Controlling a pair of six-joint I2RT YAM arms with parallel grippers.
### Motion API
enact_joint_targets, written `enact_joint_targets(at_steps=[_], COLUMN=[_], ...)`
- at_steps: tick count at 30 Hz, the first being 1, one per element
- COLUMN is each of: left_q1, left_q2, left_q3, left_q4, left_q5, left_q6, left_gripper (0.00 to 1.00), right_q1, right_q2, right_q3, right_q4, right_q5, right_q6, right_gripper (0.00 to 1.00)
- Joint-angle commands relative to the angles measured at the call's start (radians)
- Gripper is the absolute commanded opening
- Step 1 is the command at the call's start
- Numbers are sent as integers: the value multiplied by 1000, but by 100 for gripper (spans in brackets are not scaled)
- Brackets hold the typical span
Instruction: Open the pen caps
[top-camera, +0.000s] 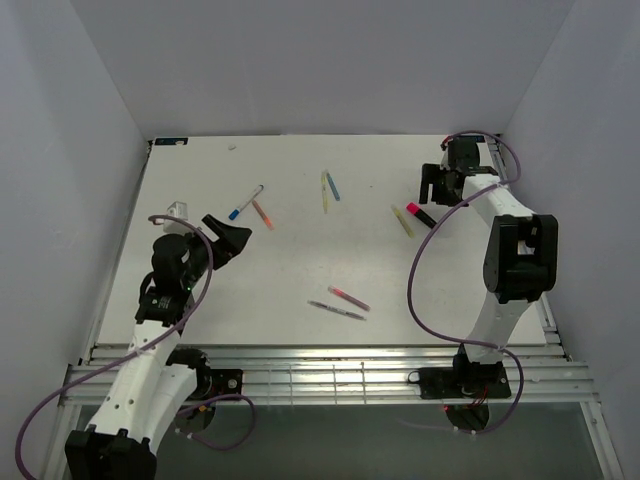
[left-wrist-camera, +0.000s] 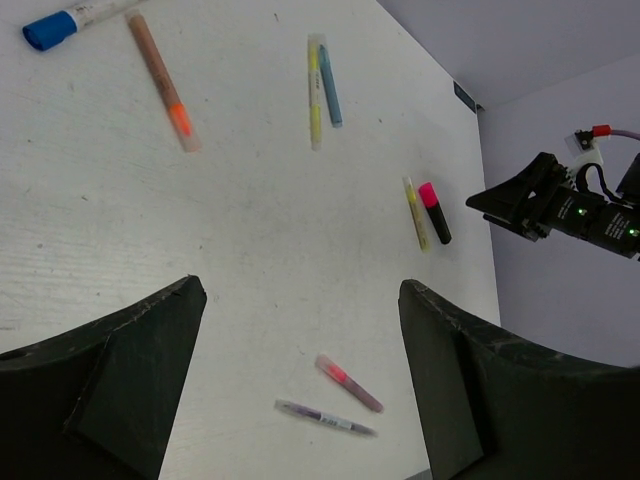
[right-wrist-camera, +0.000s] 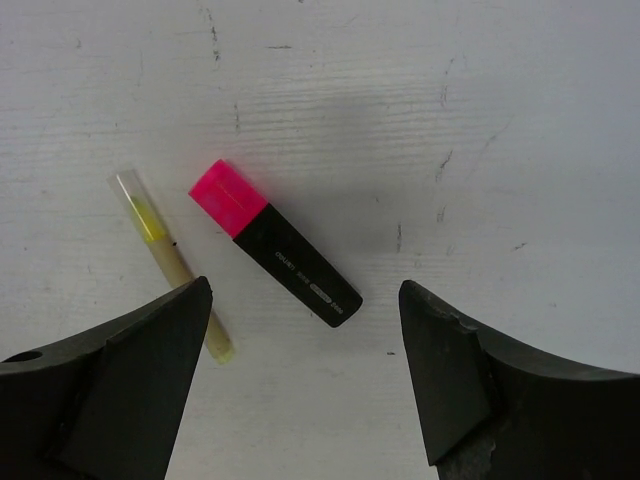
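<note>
White bench (top-camera: 300, 270), plain pale walls on three sides, pens scattered across it. Target for now, by my read: the pink cap (right-wrist-camera: 228, 197) on the black highlighter (right-wrist-camera: 300, 272), lying flat toward the far right corner of the bench.

The right end effector (right-wrist-camera: 302, 290) hovers directly above it, fingers spread wide, nothing held. The barrel's tail sits in the finger gap; the cap lies ahead of the gap, toward the left finger's side. Long axis is diagonal: cap end points to the far left corner, tail to the near right corner, so it's oblique to the closing line, not square to it.

A yellow pen (right-wrist-camera: 170, 262) lies just beside the highlighter on the cap side, not touching, partly under the left finger.

The left end effector (left-wrist-camera: 300, 287) is also released and empty, near the left edge by a blue cap (left-wrist-camera: 50, 28) and an orange pen (left-wrist-camera: 160, 85), well apart from the highlighter. Right arm is clearly nearer. Likely needs a wrist turn before closing.
</note>
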Motion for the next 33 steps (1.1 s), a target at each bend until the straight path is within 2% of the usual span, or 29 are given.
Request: enact_joint_targets(at_steps=[1,13,21,26,33], left_q1=[-5,-11,-10,-11,-11], left_q2=[23,51,59,65,68], left_q3=[24,10,9,6,4], left_q4=[45,91,99,106,112], left_q5=[59,113,122,129,138], left_q6=[18,11,11,8,5], left_gripper=[89,88,88,88,88], right_q1=[-11,-11,-11,-11,4], right_q2=[22,65,97,113,130], right_q3=[13,-38,-55,-55,-62], right_q4=[46,92,88,69,59], right_q5=[-111,-175,-126,-101,-67], right_q6=[-80,-125,-139,-155,-184], right_gripper=[81,70,68,56,55])
